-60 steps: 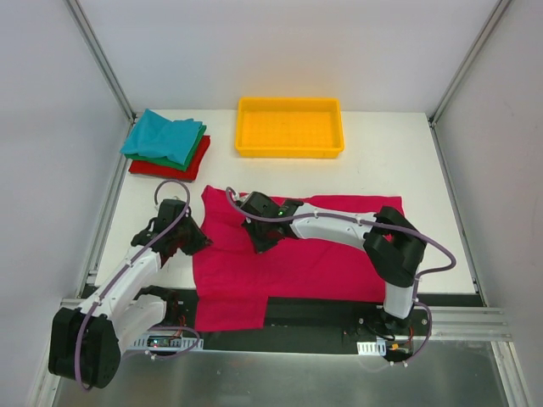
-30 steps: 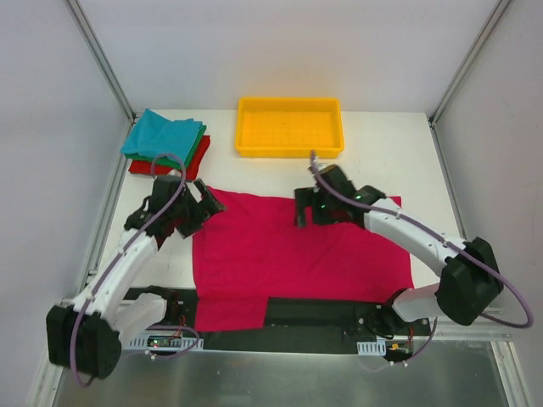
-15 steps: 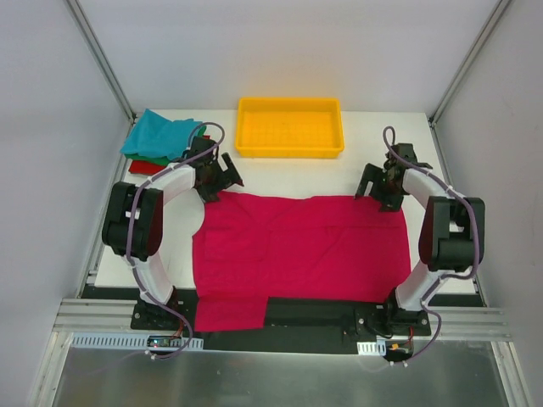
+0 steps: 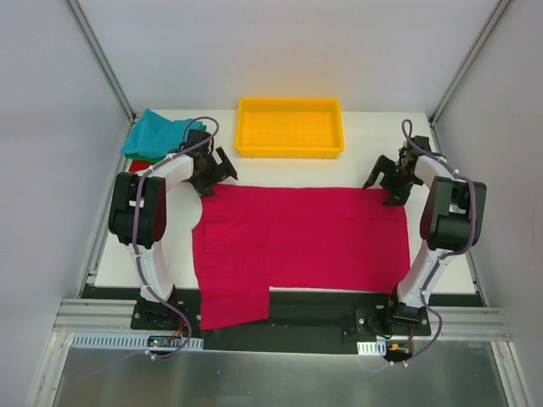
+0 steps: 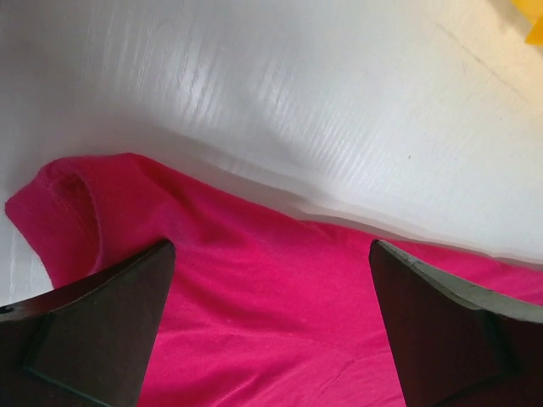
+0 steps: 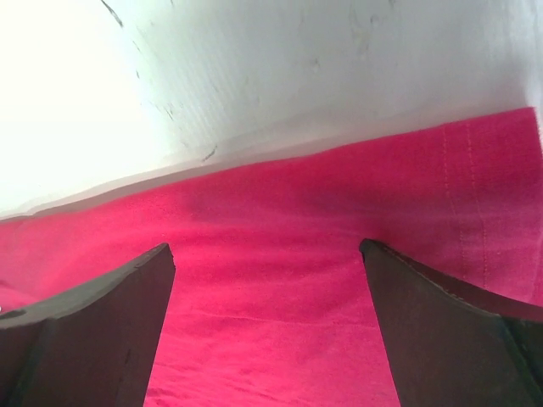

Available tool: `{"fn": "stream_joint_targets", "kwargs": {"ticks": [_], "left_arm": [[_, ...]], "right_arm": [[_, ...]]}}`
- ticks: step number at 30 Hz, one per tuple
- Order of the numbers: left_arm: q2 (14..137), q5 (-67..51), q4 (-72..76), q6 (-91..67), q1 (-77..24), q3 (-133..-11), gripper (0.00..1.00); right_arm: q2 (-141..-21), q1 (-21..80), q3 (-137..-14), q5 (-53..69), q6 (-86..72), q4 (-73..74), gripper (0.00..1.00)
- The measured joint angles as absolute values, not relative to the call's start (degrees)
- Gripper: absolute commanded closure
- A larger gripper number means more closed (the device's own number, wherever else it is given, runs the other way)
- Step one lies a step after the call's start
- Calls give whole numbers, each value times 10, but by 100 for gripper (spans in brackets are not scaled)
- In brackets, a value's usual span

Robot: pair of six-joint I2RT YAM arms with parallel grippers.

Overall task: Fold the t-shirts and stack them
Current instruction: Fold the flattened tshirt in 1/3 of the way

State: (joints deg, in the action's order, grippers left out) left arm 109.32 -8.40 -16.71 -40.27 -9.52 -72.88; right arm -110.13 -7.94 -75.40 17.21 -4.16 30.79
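pink t-shirt (image 4: 297,237): magenta, spread flat and open across the middle of the counter (image 4: 382,140); near-left part reaches past the near edge of the counter onto the dark rail
pink t-shirt, far edge: runs straight from left to right between the two grippers; left wrist view shows a rounded hem corner (image 5: 59,199), right wrist view a stitched hem (image 6: 475,195)
folded t-shirts: stack at the far left corner, teal one (image 4: 154,132) on top, a sliver of red one (image 4: 138,158) below; close beside the pink t-shirt
left gripper (image 4: 217,169): at the far-left corner of the pink t-shirt, jaws spread wide, nothing between them but the cloth below (image 5: 270,250); contact with the cloth cannot be told
right gripper (image 4: 386,181): at the far-right corner of the pink t-shirt, jaws spread wide, gripping nothing (image 6: 265,248); contact cannot be told
yellow tray (image 4: 290,153): far centre of the counter, apart from the pink t-shirt
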Motion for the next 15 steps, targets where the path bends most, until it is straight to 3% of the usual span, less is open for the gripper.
{"fn": "stream_joint_targets", "kwargs": {"ticks": [15], "left_arm": [[1198, -84, -210, -388, -89, -889, 1]], "right_arm": [[-1161, -84, -841, 194, -42, 311, 4]]}}
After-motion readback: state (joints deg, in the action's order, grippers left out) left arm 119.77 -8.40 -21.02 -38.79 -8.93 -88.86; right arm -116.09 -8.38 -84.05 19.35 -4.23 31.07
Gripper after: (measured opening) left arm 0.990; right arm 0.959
